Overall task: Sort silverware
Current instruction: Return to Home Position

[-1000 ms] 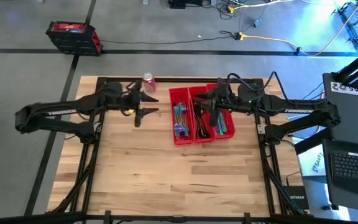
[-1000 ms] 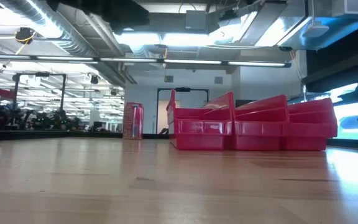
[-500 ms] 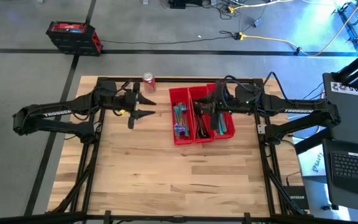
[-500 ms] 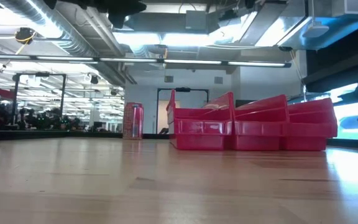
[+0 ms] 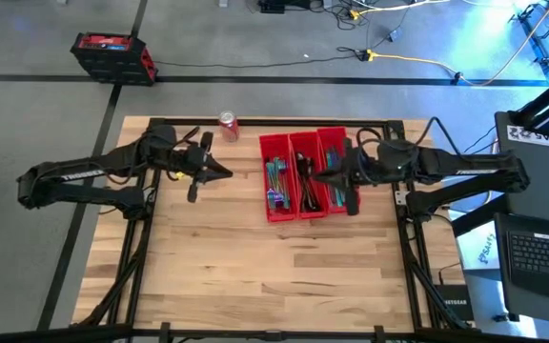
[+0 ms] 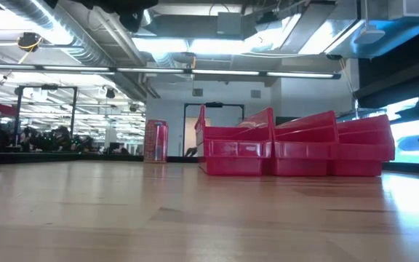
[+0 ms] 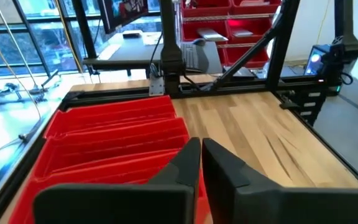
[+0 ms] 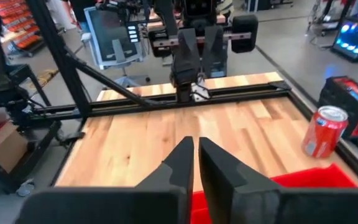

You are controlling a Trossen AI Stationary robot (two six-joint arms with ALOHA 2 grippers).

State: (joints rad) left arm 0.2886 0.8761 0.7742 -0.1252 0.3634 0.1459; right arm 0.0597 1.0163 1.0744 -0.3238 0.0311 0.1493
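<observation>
The silverware lies inside three red bins (image 5: 303, 175) that stand side by side at the table's far middle. Teal pieces (image 5: 274, 181) are in the left bin, dark pieces (image 5: 306, 187) in the middle bin, and more pieces (image 5: 335, 181) in the right bin. My left gripper (image 5: 227, 173) hangs shut above the bare wood left of the bins, pointing toward them. In the left wrist view its fingers (image 7: 219, 165) are closed together with nothing between them. My right gripper (image 5: 315, 178) hangs shut over the bins, pointing toward the table's left; its fingers (image 8: 182, 155) are closed and empty.
A red soda can (image 5: 228, 124) stands upright at the far edge, left of the bins, and also shows in the right wrist view (image 8: 324, 130). Bare wooden table (image 5: 255, 257) spreads over the whole near half. A black frame (image 5: 132, 248) runs along the table's sides.
My left gripper has drawn back a little toward the table's left edge and has shut; its fingers stood wide apart a second ago. My right gripper has pulled back toward the table's right edge, above the bins. The bins and silverware have kept still.
</observation>
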